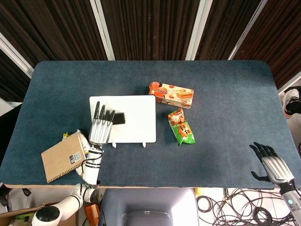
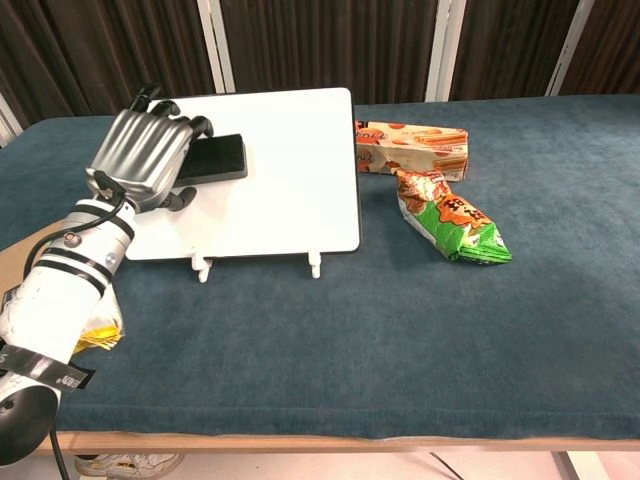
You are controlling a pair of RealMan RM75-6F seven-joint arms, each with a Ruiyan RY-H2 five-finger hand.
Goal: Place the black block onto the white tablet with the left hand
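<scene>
Two hands are in view, and we go from left to right. At the far left a brown notebook (image 1: 62, 157) lies near the table (image 1: 225, 84) edge. Next to it the left hand (image 1: 100, 126) reaches over the left part of the white tablet (image 1: 134, 117). Its fingers (image 1: 97, 111) are bent and apart, and we see the black block (image 1: 119, 118) lying flat on the tablet, touching the fingertips. Further right we see an orange cookie box (image 1: 171, 94) and a green snack bag (image 1: 181, 126) just below it. At the far right the right hand (image 1: 271, 163) rests at the table edge with fingers spread, holding nothing.
</scene>
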